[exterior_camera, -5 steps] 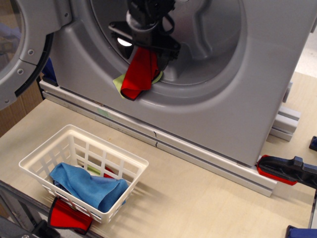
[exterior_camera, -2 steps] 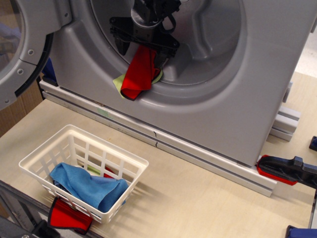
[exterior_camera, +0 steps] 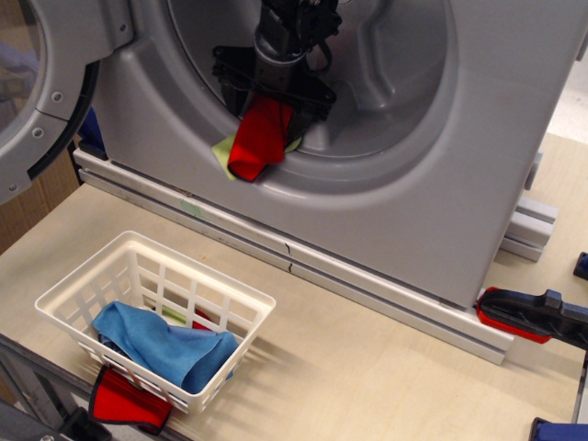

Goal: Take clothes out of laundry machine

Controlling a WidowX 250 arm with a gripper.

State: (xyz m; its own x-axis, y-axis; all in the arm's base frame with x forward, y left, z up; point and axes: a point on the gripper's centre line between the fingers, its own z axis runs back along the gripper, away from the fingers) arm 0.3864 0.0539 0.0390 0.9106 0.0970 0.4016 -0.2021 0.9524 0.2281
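— Inside the washer (exterior_camera: 441, 184)?

— Reaching into the drum mouth from above: gripper (exterior_camera: 272, 99), black fingers spread either side of the red cloth (exterior_camera: 258, 141), top of the fold between them. Hard to tell whether actually pinching or only straddling.

— And the cloth itself?

— Draped over the lower lip of the drum mouth, red folded double, tail hanging outward. Lime cloth (exterior_camera: 223, 149) peeking out beneath, at the left edge and again at the right.

— Handling?

— Soft and light, by the look; likely to sag and slide rather than hold shape. Little weight, no fragility. Best taken high on the bunched red fold near the lip, deep enough to catch several layers. Lime piece probably riding along only by friction, so liable to drop off.

— Around the washer?

— Door (exterior_camera: 37, 101) swung open to the left. Pale wood table (exterior_camera: 367, 367) below, white basket (exterior_camera: 147, 317) in front, blue cloth (exterior_camera: 165, 344) inside, red pad (exterior_camera: 124, 402) tucked under its near edge. Red-and-black clamp (exterior_camera: 528, 317) at the right foot. Plenty of bare wood between washer and basket.
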